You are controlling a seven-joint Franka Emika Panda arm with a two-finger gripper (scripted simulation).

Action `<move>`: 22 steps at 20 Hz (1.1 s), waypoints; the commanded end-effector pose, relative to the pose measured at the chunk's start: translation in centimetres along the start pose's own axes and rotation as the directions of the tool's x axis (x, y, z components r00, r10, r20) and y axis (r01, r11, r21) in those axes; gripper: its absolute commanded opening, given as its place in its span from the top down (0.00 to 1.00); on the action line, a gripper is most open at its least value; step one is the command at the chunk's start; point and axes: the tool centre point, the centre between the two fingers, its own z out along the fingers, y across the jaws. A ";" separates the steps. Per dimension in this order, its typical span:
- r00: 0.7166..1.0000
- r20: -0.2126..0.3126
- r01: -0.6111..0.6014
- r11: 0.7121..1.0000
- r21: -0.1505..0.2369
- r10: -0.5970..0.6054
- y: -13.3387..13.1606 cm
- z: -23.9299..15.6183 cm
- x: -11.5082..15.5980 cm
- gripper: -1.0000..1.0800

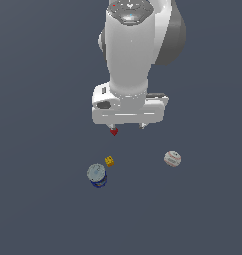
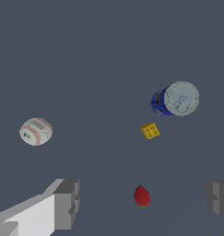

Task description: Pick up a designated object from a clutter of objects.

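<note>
Hanging above a flat gray floor (image 1: 38, 209), the white robot arm (image 1: 132, 50) points its gripper (image 1: 127, 126) straight down. Its two fingers (image 2: 67, 203) are spread wide apart, and they hold nothing.

The blue can (image 1: 97, 176) is the thing to pick up. It stands up on the floor with its round silvery lid (image 2: 181, 98) on top. It is out in front of the fingers and off to one side, well apart from them. No finger touches it. In the wrist view the can (image 2: 173, 99) looks tipped, but that is only how the camera sees it.

A tiny yellow cube (image 1: 109, 161) sits just beside the can, between the can and the fingers. It does not touch the can.

A small red strawberry (image 1: 113, 132) lies on the floor in the gap between the two fingers, as the wrist view (image 2: 141, 196) shows. In the exterior view it peeks out right under one fingertip. It is the nearest thing to the gripper.

A white baseball (image 1: 173, 159) with red stitches lies on the other side, far from the can and well away from the fingers. In the wrist view the ball (image 2: 36, 131) sits alone.
</note>
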 end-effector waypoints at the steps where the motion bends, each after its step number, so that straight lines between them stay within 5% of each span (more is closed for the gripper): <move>1: 1.000 -0.002 -0.005 1.000 0.000 0.005 1.2 1.4 1.3 0.04; 11: 1.000 -0.016 -0.024 1.000 -0.010 0.024 7.6 9.0 6.4 0.04; 22: 0.999 -0.023 -0.033 0.999 -0.024 0.033 12.0 14.4 8.5 0.04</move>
